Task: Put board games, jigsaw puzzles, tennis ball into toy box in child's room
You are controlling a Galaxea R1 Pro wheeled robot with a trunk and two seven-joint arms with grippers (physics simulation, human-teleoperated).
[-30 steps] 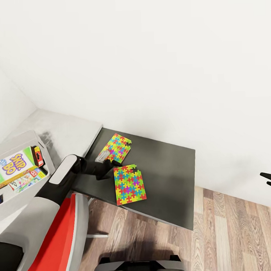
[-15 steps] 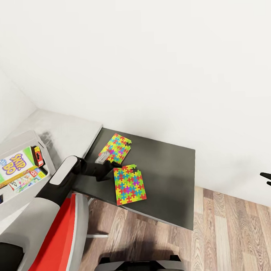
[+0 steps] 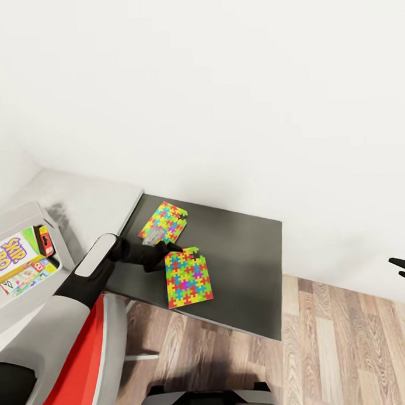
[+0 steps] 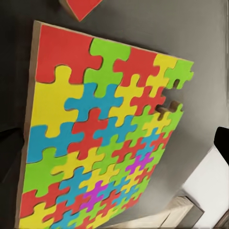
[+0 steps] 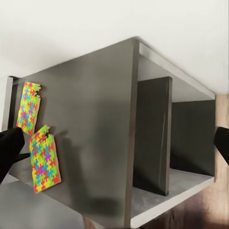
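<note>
Puzzles first: you have 2 jigsaw sheets on the dark table (image 3: 246,283), both flat. The far puzzle (image 3: 163,222) sits toward the wall edge, and the near puzzle (image 3: 188,276) lies closer to you, just beside it with a narrow strip of tabletop between them. Your left gripper (image 3: 159,252) rests at the table's left side, right at the gap between the 2 sheets and against the near puzzle's corner; whether its jaws are parted or closed on anything, you cannot tell from these views. Your left wrist camera looks straight onto the near puzzle (image 4: 100,138), with a notch missing along 1 edge.

At the far left you see the toy box (image 3: 27,211), light grey, holding 1 SKIP BO game box (image 3: 11,250) and 1 more flat game box (image 3: 27,276) below it, partly cut off.

Your right gripper (image 3: 403,268) shows as 2 black fingertips at the right edge, spread apart and holding nothing, well apart from the table over the wood-plank floor (image 3: 348,349).
</note>
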